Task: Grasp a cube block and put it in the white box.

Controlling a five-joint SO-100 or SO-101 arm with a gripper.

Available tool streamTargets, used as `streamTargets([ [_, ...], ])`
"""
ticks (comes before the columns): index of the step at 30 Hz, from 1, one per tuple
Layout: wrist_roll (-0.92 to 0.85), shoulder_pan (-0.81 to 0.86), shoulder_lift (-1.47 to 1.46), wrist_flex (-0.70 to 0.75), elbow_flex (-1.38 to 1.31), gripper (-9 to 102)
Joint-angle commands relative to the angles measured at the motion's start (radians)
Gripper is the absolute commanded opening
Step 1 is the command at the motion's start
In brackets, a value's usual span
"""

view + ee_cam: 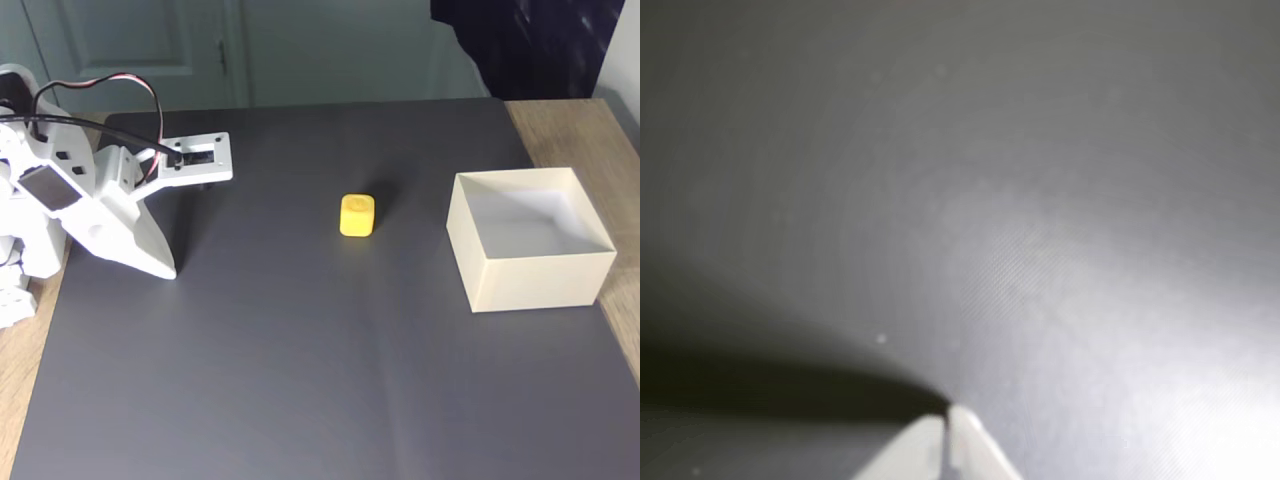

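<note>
A: Wrist view first. What's there?

B: Gripper (946, 415) tips at the bottom edge, jaws together, nothing between them. Beyond that just dark mat (940, 150), blurry, with glare at lower right.

A: Cube in it?

B: Not in that shot. Fixed view next. Arm (90, 210) sits at the left of the mat, gripper (165, 268) tip down at the surface, looks closed and empty there too.

A: Task things?

B: Cube (357, 215) is mid-mat, resting flat, well apart from the gripper. Box (530, 280) is to the right of it, near but not touching, open top, nothing inside as far as I can see.

A: So which step?

B: Start, I'd say. Nothing grasped, reach not begun.

A: Next move?

B: My read: lift off the mat, open the jaws, swing right in the fixed view toward the cube, come down over it with the fingers either side. Cube is small and rounded, so centring matters. After that it's a short carry right, up over the box wall.
</note>
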Motion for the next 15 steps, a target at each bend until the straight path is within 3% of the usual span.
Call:
streamTargets([
  [1,0.005,0.005,0.008,0.005,-0.005,0],
  [15,0.009,-0.044,0.008,0.005,-0.005,0],
])
